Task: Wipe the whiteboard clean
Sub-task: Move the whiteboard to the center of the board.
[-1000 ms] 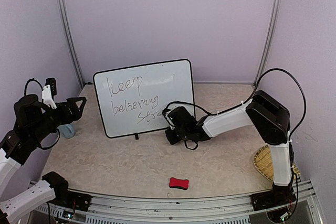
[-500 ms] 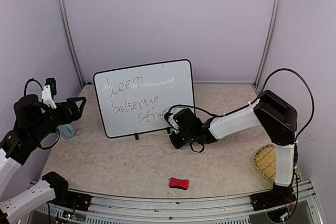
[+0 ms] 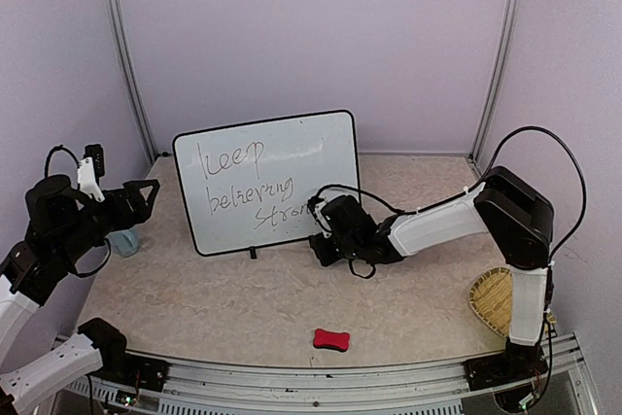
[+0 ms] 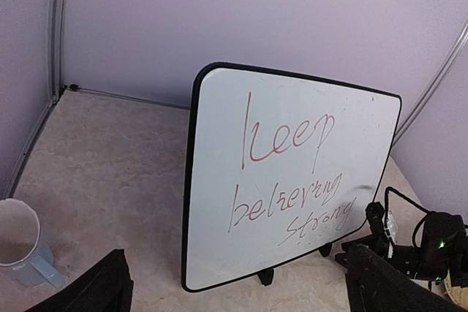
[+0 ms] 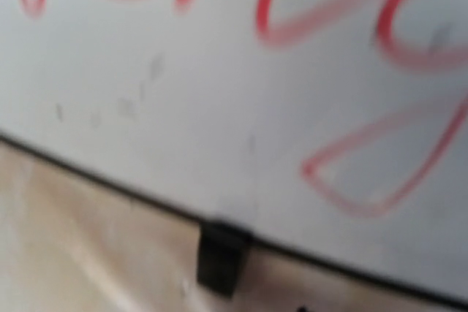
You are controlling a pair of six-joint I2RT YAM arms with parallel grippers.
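Counter [image 3: 243,298]: whiteboard [image 3: 267,182] text fully intact, nothing erased; eraser [image 3: 331,339] loose, well in front of whiteboard; left hand [image 3: 139,199] apart; right hand [image 3: 321,246] at whiteboard's lower corner, can't tell.

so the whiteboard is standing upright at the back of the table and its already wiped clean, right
Not wiped clean. The whiteboard is standing upright at the back of the table, but it carries handwriting reading "keep believing strong". The left wrist view shows this most plainly.

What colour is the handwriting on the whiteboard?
Red. The handwriting on the whiteboard shows best in the left wrist view.
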